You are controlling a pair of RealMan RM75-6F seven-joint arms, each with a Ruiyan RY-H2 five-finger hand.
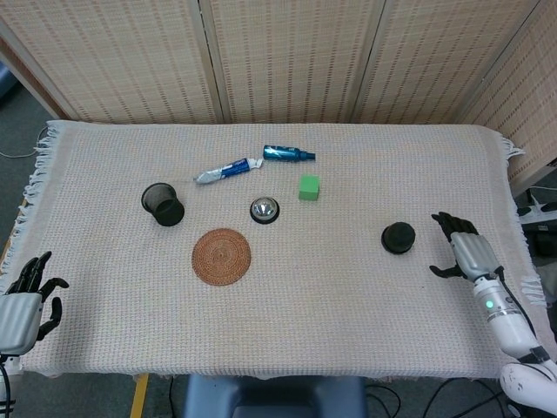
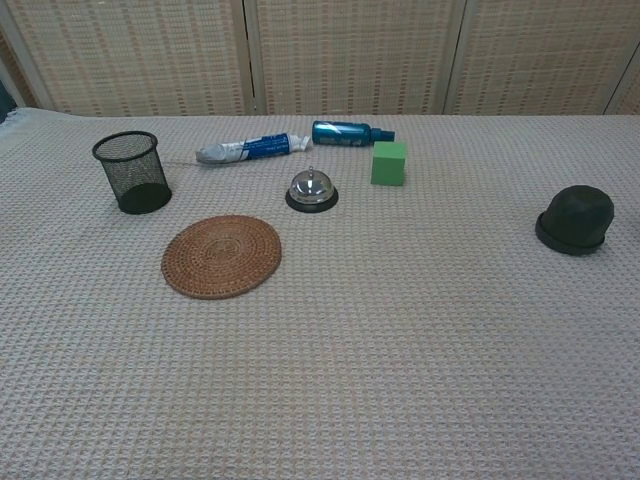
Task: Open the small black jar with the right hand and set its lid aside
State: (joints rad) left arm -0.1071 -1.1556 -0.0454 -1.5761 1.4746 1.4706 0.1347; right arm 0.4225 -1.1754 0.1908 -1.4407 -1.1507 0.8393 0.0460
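The small black jar (image 1: 399, 238) stands with its lid on, at the right side of the cloth-covered table; in the chest view the black jar (image 2: 574, 219) sits near the right edge. My right hand (image 1: 464, 247) hovers just right of the jar, fingers spread, holding nothing and not touching it. My left hand (image 1: 24, 298) hovers at the table's near left corner, fingers apart and empty. Neither hand shows in the chest view.
A round woven coaster (image 1: 221, 256) lies left of centre, with a black mesh cup (image 1: 163, 204) beyond it. A silver call bell (image 1: 265, 209), a green cube (image 1: 308, 187), a toothpaste tube (image 1: 227, 171) and a blue bottle (image 1: 288, 154) lie toward the back.
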